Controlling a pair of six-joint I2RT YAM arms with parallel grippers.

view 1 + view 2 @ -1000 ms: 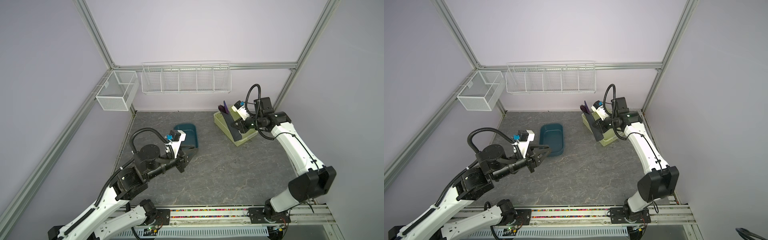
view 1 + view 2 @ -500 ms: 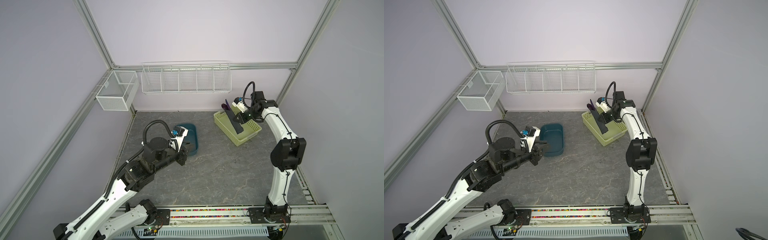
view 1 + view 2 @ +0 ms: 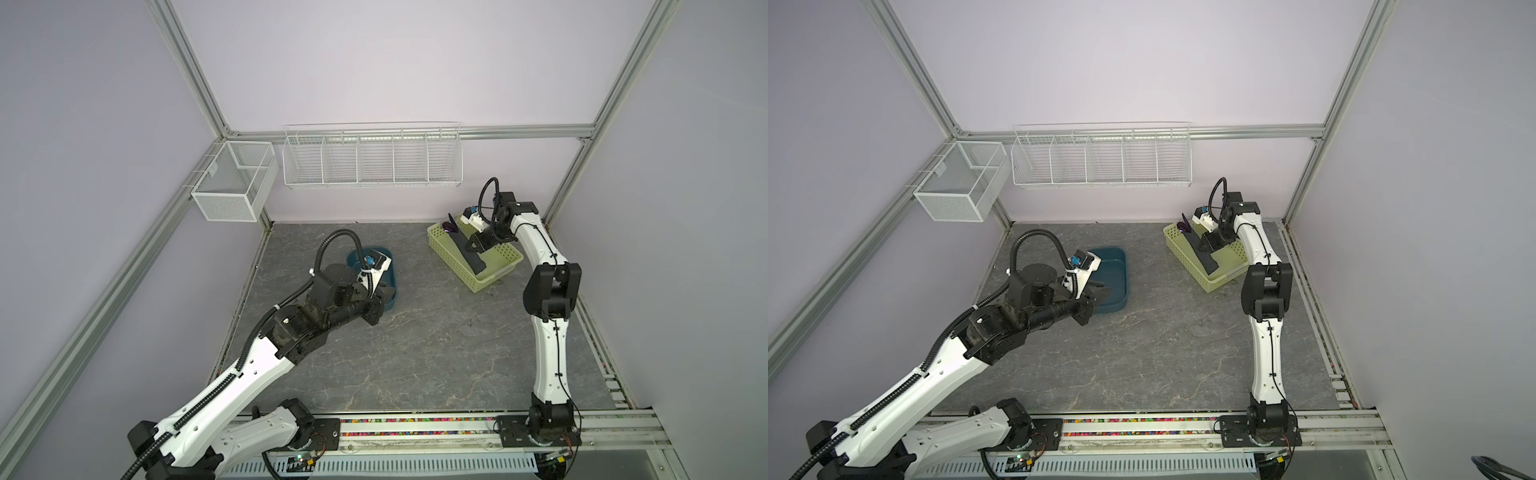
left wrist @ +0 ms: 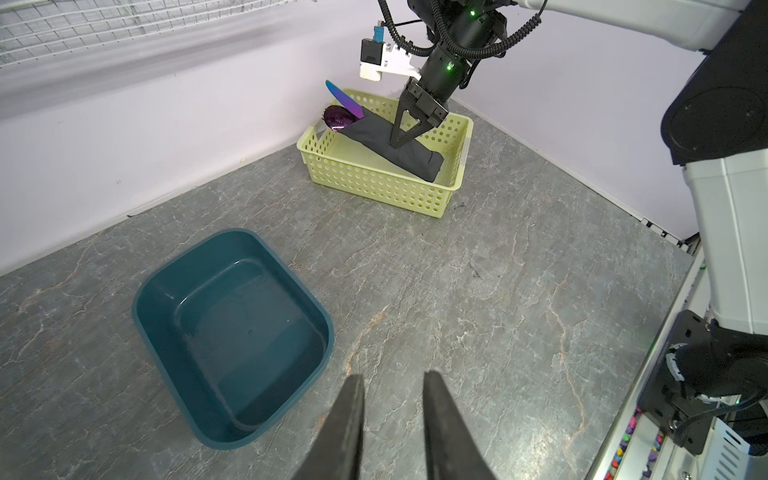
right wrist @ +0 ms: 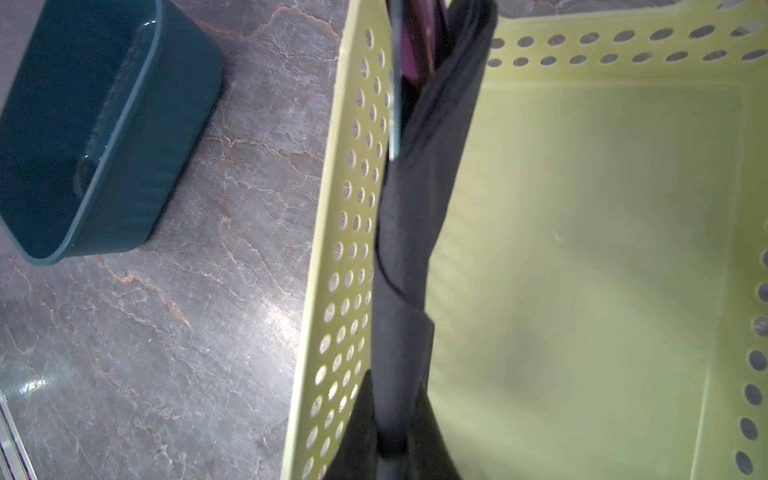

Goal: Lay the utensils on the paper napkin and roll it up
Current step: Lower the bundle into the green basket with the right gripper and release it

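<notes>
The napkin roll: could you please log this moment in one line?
right gripper: shut on paper napkin | paper napkin: rolled around utensils, inside basket | left gripper: open, empty

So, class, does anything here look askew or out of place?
The rolled black napkin lies slanted in the yellow-green basket, pinched by the right gripper, with purple utensil heads poking past the rim. Nothing looks spilled or damaged.

Bright even light, soft shadows, blurred wrist close-ups.
</notes>
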